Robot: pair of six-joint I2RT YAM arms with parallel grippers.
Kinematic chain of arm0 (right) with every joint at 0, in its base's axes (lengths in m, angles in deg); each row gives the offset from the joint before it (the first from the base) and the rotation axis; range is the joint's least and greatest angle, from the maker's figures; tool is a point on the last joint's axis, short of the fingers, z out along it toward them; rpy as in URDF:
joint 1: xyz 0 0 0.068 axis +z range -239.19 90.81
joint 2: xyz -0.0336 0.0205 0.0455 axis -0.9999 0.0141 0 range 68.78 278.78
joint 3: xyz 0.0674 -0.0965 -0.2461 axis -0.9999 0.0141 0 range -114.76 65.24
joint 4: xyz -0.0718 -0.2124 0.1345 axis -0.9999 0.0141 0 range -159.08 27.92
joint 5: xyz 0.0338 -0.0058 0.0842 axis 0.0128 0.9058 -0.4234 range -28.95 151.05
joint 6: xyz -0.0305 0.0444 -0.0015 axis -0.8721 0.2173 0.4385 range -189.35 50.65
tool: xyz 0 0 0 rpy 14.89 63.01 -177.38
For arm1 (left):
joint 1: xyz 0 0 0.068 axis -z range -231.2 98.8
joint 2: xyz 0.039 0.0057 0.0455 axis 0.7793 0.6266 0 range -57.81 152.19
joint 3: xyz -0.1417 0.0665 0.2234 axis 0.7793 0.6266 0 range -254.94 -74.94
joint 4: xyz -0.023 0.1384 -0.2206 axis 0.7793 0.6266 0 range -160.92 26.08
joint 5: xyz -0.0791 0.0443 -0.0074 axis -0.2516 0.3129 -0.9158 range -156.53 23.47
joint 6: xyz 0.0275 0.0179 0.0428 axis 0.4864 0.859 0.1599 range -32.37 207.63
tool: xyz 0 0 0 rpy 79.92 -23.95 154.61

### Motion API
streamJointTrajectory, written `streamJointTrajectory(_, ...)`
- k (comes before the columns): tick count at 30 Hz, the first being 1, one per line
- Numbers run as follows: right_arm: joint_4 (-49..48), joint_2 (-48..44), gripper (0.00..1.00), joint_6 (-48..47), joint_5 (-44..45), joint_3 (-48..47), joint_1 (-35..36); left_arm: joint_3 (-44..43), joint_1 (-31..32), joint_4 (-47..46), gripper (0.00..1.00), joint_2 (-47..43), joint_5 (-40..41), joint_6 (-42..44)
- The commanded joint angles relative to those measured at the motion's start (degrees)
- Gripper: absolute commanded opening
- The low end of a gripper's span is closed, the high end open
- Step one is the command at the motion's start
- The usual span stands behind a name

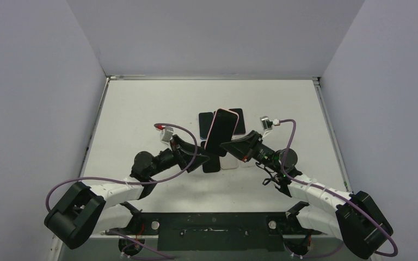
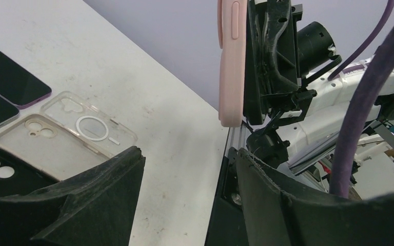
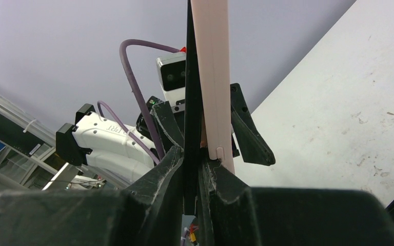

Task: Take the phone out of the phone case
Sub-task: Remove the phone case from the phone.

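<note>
Right jaws clenched on phone (image 1: 221,130) partly out of pink phone case (image 2: 231,61), raised over worktop (image 1: 141,109) centre, arm reaching toward 10 o'clock. Left jaws released, at phone's 7 o'clock, arm angled toward 2 o'clock.

light: bright, even; shadows: soft; glare: none; foreground: blurred

Phone (image 1: 221,132), dark screen, partly out of pink case (image 2: 232,61), raised aloft, tilted.

Lab robot cell: white table (image 1: 141,109), plain grey enclosure walls (image 1: 212,32).
</note>
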Motion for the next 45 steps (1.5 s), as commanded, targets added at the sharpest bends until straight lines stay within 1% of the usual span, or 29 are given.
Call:
streamJointTrajectory(1, -8.5, -1.1, 0.00, 0.8, -0.1, -0.4, 0.0, -4.2, 2.1, -3.7, 0.63, 0.8, -0.1, 1.1)
streamJointTrajectory(5, -9.0, -0.9, 0.00, 1.0, -0.1, -0.3, 0.4, -5.4, 3.8, -3.4, 0.63, 1.8, 2.2, 1.3)
streamJointTrajectory(11, -10.4, -0.8, 0.00, 1.8, -0.2, 0.0, 1.2, -5.2, 3.9, -5.3, 0.63, 4.4, 6.2, -1.0)
streamJointTrajectory(18, -10.3, -1.7, 0.00, 1.7, -0.3, -0.1, 1.2, -3.8, 3.9, -11.0, 0.63, 7.4, 6.2, -3.8)
streamJointTrajectory(24, -9.9, -1.4, 0.00, 1.6, -0.9, 0.0, 1.4, -4.5, 3.9, -15.5, 0.63, 7.5, 5.7, -6.4)
streamJointTrajectory(29, -9.7, -1.2, 0.00, 1.6, -1.8, 0.7, 1.5, -5.7, 3.3, -16.3, 0.62, 6.9, 5.2, -7.6)
streamJointTrajectory(35, -8.9, -1.4, 0.00, 1.8, -3.9, 0.9, 1.7, -7.7, 2.6, -17.9, 0.49, 8.3, 2.7, -7.7)
streamJointTrajectory(38, -8.4, -1.8, 0.00, 1.7, -4.4, 1.1, 1.8, -8.4, 2.3, -19.8, 0.48, 9.3, 1.8, -8.3)
streamJointTrajectory(43, -7.0, -1.6, 0.00, 0.8, -6.3, 0.6, 1.9, -11.1, 2.3, -22.6, 0.48, 12.0, -2.2, -9.3)
streamJointTrajectory(45, -7.0, -1.2, 0.00, 0.6, -6.7, 0.4, 1.9, -11.7, 2.2, -24.5, 0.46, 13.0, -3.4, -9.9)
